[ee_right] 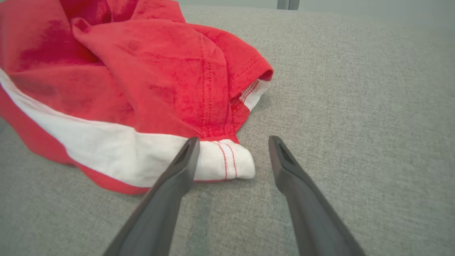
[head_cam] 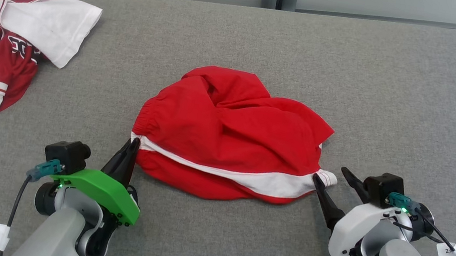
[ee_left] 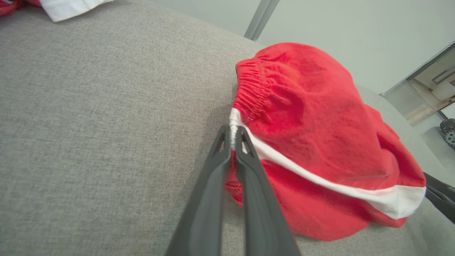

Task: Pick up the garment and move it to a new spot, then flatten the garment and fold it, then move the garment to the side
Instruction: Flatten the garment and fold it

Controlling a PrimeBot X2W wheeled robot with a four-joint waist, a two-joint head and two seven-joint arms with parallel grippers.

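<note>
With our left claw [head_cam: 134,143] pinching the garment [head_cam: 227,132] by its waistband and right claw [head_cam: 329,173] spread, we risk a lopsided, slipping lift

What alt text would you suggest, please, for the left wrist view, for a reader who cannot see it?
The left pincer, shut, pinches crumpled red shorts at the end of their white stripe, just below the gathered waistband. The shorts lie on a grey fabric surface, with a corner of white cloth at the top left.

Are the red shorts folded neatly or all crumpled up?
Crumpled: the red shorts lie bunched in a wrinkly heap on the grey surface.
</note>
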